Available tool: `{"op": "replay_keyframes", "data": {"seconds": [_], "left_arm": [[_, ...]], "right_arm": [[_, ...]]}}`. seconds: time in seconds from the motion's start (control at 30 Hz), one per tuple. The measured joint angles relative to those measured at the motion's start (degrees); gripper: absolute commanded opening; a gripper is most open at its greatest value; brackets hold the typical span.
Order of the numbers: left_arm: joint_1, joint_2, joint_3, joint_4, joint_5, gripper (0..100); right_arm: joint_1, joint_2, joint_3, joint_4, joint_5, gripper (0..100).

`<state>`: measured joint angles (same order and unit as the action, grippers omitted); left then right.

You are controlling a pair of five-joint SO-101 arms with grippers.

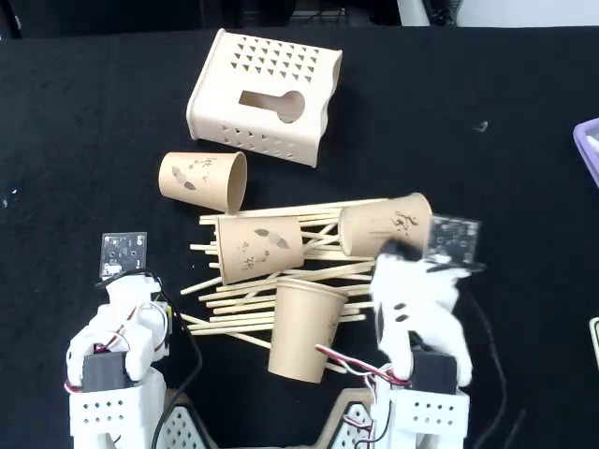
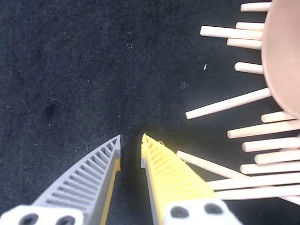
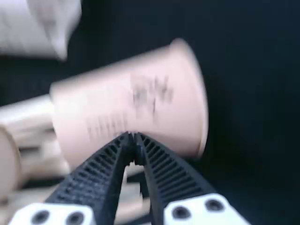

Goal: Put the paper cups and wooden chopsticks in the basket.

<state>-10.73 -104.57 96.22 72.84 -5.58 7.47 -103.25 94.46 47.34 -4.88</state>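
Note:
Several paper cups lie on their sides on the black table: one (image 1: pixel 201 181) near the basket, one (image 1: pixel 260 245) and one (image 1: pixel 304 327) on a pile of wooden chopsticks (image 1: pixel 245 302), one (image 1: pixel 384 224) at the pile's right end. The beige perforated basket (image 1: pixel 267 94) sits at the back. My right gripper (image 3: pixel 132 137), black, is shut and empty, its tips just in front of the right-end cup (image 3: pixel 136 103). My left gripper (image 2: pixel 131 138), grey and yellow, is slightly open over bare table beside the chopstick ends (image 2: pixel 225 105) and a cup rim (image 2: pixel 281 56).
The basket (image 3: pixel 42 23) shows beyond the cup in the right wrist view. A purple object (image 1: pixel 590 145) sits at the table's right edge. Bare black cloth lies left of the left arm (image 1: pixel 122 327) and right of the right arm (image 1: pixel 421 309).

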Motion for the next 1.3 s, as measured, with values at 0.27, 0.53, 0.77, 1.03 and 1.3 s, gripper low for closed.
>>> {"op": "replay_keyframes", "data": {"seconds": [0.27,0.53,0.77,1.03,1.3], "left_arm": [[1.1,0.0,0.0,0.0,0.0,8],[1.1,0.0,-0.1,-1.3,-4.1,8],[-7.9,0.0,-7.9,-12.4,-21.8,13],[-21.3,-0.3,-22.7,-26.3,-8.3,26],[-14.4,19.7,-29.8,-34.3,-5.0,27]], "right_arm": [[2.8,0.0,-10.1,-8.8,14.6,4.1],[-0.6,0.0,-26.4,-3.6,16.4,24.4],[-7.5,0.0,-38.5,3.7,16.8,21.9],[-13.9,14.7,-52.7,3.9,16.4,22.0],[-14.7,44.3,-62.6,11.7,5.4,25.1]]}}
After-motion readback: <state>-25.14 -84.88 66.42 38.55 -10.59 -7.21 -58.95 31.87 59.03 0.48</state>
